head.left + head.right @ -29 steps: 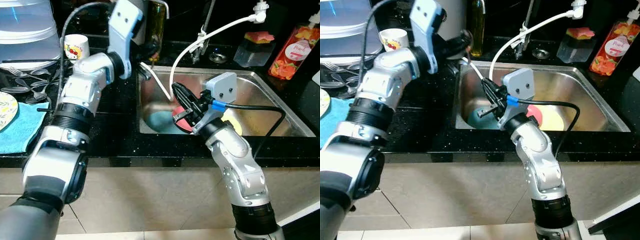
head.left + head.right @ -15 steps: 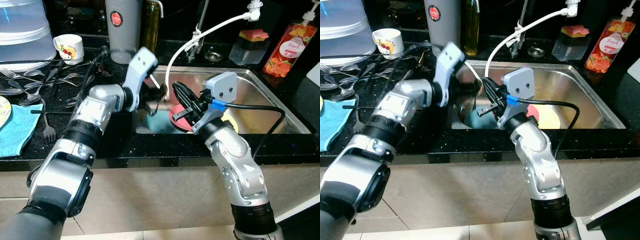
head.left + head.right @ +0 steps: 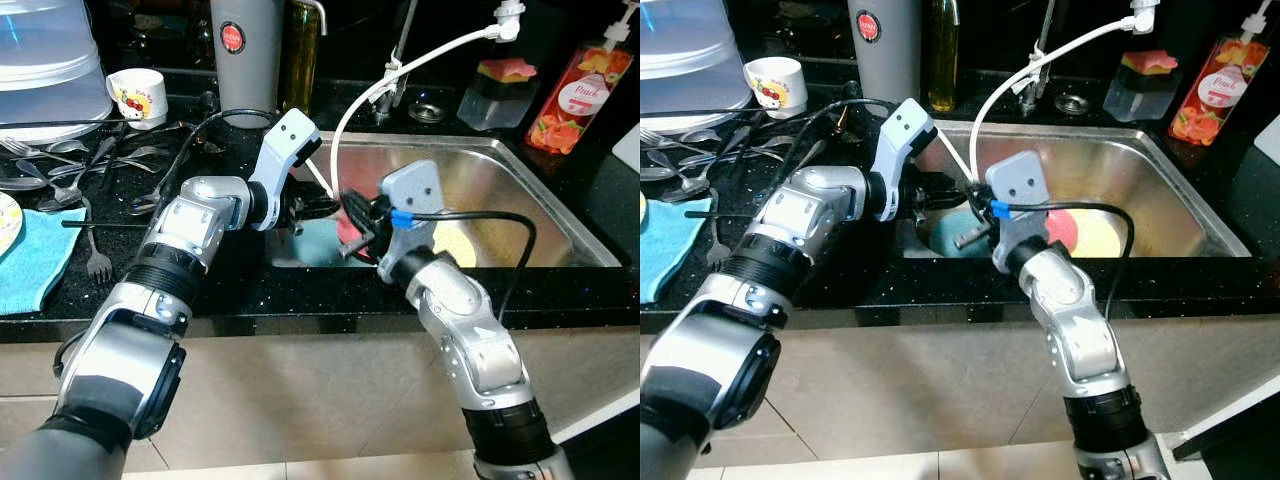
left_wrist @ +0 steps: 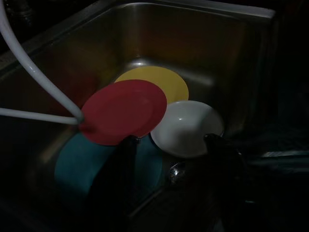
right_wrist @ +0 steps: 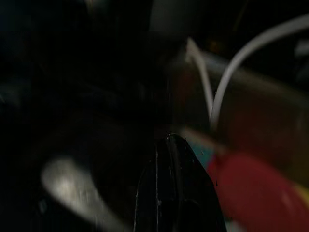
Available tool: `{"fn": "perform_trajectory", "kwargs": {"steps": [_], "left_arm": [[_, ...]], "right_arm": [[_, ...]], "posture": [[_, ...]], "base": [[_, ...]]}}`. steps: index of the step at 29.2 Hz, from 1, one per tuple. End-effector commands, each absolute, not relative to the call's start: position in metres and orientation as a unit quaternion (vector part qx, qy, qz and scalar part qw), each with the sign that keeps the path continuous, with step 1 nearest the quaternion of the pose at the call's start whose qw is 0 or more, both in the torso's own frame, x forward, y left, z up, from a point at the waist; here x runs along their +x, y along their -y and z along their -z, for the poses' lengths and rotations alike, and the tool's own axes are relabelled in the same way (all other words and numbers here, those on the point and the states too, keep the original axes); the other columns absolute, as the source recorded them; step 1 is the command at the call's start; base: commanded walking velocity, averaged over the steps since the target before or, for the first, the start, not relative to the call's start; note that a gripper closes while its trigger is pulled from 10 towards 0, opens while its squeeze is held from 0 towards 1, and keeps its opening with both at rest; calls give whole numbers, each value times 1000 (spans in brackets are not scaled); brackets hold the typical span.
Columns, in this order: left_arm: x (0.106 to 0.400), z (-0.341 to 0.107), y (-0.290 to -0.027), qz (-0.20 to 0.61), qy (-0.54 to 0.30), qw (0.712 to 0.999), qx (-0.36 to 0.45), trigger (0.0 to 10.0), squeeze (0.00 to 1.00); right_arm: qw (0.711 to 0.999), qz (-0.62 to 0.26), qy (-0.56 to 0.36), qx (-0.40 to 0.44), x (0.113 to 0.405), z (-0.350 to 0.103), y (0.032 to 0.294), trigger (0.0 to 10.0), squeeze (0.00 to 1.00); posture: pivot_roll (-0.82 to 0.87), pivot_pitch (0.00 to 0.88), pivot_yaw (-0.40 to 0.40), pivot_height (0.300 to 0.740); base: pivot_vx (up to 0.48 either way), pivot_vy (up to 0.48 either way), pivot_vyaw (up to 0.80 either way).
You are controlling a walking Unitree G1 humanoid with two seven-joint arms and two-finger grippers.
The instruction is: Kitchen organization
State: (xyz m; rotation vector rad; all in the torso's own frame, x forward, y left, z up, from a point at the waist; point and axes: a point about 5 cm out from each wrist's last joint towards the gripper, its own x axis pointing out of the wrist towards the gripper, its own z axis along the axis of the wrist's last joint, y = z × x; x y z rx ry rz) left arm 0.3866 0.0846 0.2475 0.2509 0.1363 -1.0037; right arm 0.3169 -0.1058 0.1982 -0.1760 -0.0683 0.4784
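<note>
**Two claws meet over the sink's left end**

Both claws hang inside the steel sink (image 3: 520, 165), nearly touching each other. The left claw (image 4: 169, 145) has its fingers spread apart and empty. Just ahead of it lies the red plate (image 4: 124, 111), overlapping a teal plate (image 4: 79, 164) below it, a yellow plate (image 4: 157, 79) beyond it and a white bowl (image 4: 188, 126) beside it. A white hose (image 3: 400, 70) runs down past the claw to the red plate's edge. The right claw (image 3: 352, 215) sits just across from the left one, with the red plate behind it; its wrist view is too dark and blurred, so I cannot tell whether its fingers are apart or together. Cutlery (image 3: 90, 165) and a blue cloth (image 3: 40, 265) lie on the black counter (image 3: 230, 270), well off behind the left claw.
</note>
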Motion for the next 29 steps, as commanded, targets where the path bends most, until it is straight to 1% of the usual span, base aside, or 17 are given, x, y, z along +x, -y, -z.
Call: {"fn": "perform_trajectory", "kwargs": {"steps": [1,2,3,7,10,15,16,17,18,19,20,21,23,24,26,28,29], "left_arm": [[386,-247,-81,479,-61,866,129,10000,451],[387,-248,-82,473,-58,870,130,10000,400],[388,-248,-82,467,-55,873,130,10000,0],[394,-251,-85,433,-53,891,129,10000,0],[405,-254,-94,358,-61,924,123,10000,0],[418,-265,-116,228,-71,963,127,10000,0],[418,-265,-116,228,-71,963,127,10000,0],[419,-269,-121,207,-66,968,125,10000,0],[421,-275,-127,178,-55,973,139,10000,0],[424,-282,-137,122,-42,981,148,10000,0],[424,-282,-137,122,-42,981,148,10000,0],[426,-286,-148,65,-34,986,150,10000,0],[426,-288,-153,44,-30,987,153,10000,0],[427,-292,-167,-1,-32,989,145,10000,0],[427,-294,-171,-14,-33,989,144,10000,0],[427,-294,-180,-46,-38,989,133,10000,0],[426,-292,-187,-68,-46,989,123,10000,0]], "right_arm": [[970,-229,30,-75,317,-197,109,10000,0],[972,-224,44,-60,318,-202,110,10000,0],[973,-217,56,-47,318,-207,111,10000,0],[978,-195,76,-11,321,-216,115,10000,0],[981,-170,86,12,324,-224,119,10000,0],[986,-128,95,40,329,-235,128,10000,0],[986,-128,95,40,329,-235,128,10000,0],[987,-121,93,50,330,-236,130,10000,0],[987,-117,92,60,330,-238,131,10000,0],[987,-112,92,67,331,-239,132,10000,0],[987,-112,92,67,331,-239,132,10000,0],[988,-109,95,54,331,-239,132,10000,0],[988,-109,94,50,331,-238,132,10000,0],[988,-111,94,50,331,-237,131,10000,0],[988,-113,94,52,331,-237,130,10000,0],[982,-157,102,20,329,-237,123,10000,0],[971,-212,112,0,323,-237,112,10000,0]], "posture": [[211,46,-44,740],[208,46,-44,740],[208,46,-44,740],[210,47,-44,740],[208,48,-47,740],[207,47,-47,740],[207,47,-47,740],[203,48,-49,740],[203,48,-50,740],[204,50,-54,740],[204,50,-54,740],[207,49,-56,740],[207,49,-55,740],[212,53,-60,740],[212,53,-60,740],[219,51,-64,740],[221,51,-62,740]], "base": [[0,0,0],[0,0,0],[0,0,0],[0,0,0],[0,0,0],[0,0,0],[0,0,0],[0,0,0],[0,0,0],[0,0,0],[0,0,0],[0,0,0],[0,0,0],[0,0,0],[0,0,0],[0,0,0],[0,0,0]]}}
